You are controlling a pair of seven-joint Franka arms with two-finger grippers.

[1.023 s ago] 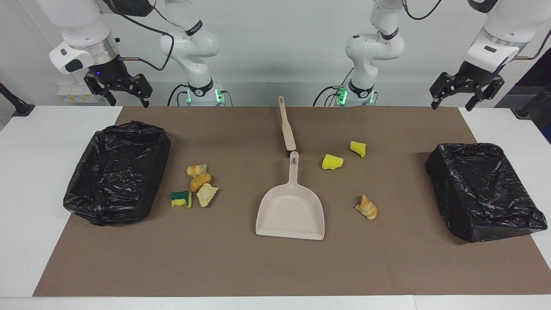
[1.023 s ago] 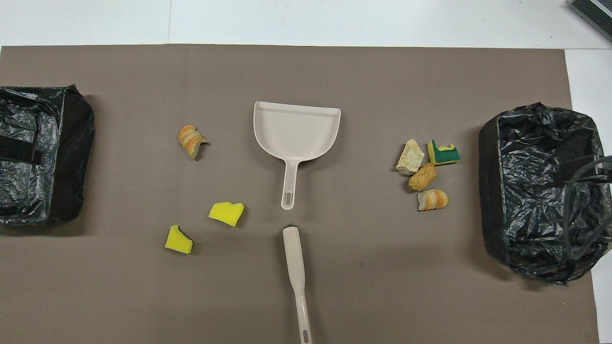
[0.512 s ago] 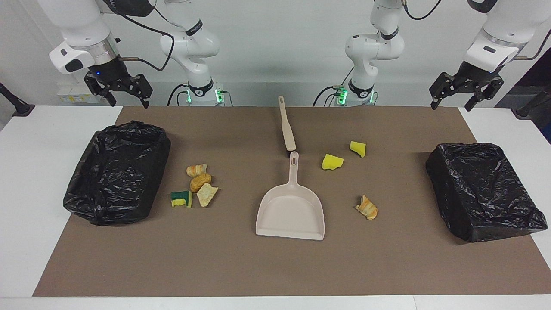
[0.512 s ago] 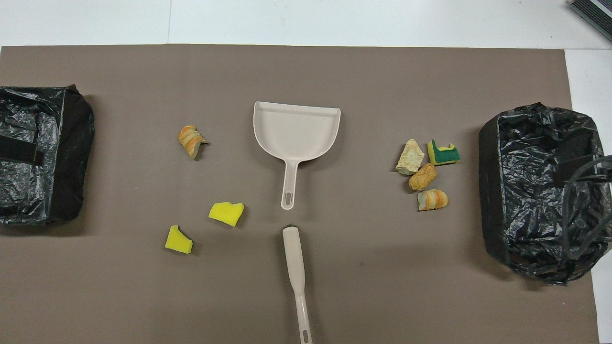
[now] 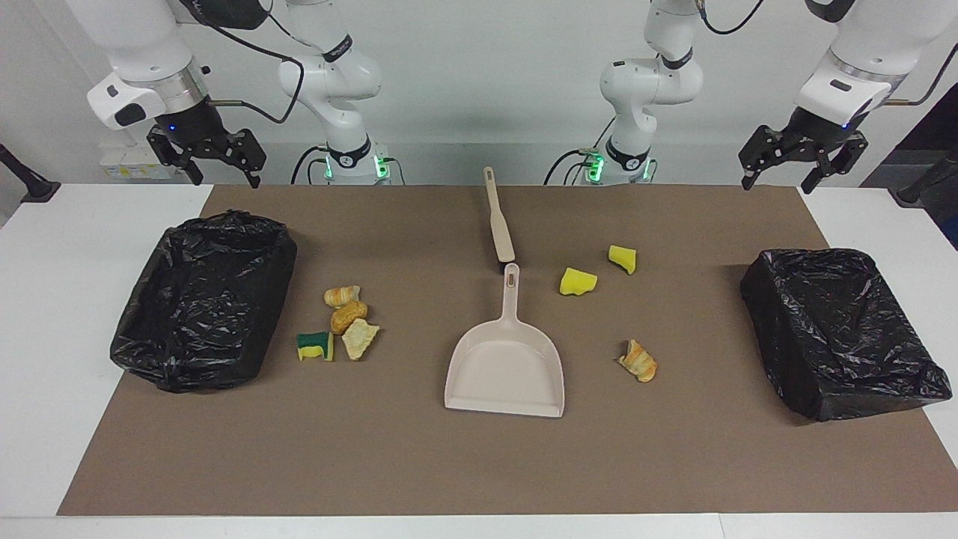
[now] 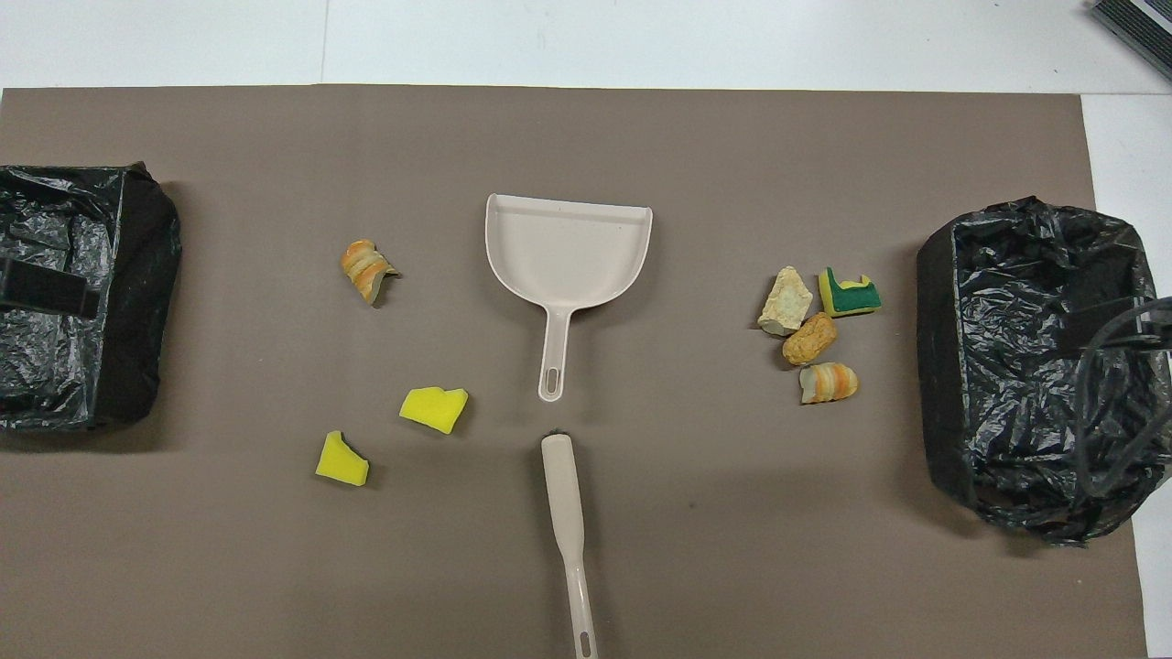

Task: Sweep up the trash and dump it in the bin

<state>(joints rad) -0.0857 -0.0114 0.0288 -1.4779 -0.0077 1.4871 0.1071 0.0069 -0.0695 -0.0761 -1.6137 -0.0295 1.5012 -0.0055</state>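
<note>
surface: brown mat (image 5: 479, 464) on white table (image 5: 45, 314) | wall: white | left tool (image 5: 802, 161), right tool (image 5: 209, 157): both apart

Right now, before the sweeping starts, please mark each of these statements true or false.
1. The dustpan is empty. True.
2. The left gripper holds the brush. False: it is open, up in the air; the brush lies on the mat.
3. Four scraps lie close together near the bin at the right arm's end. True.
4. The green-and-yellow sponge is in the dustpan. False: it lies on the mat.
5. The right gripper is shut on a scrap. False: it is open and empty.
</note>
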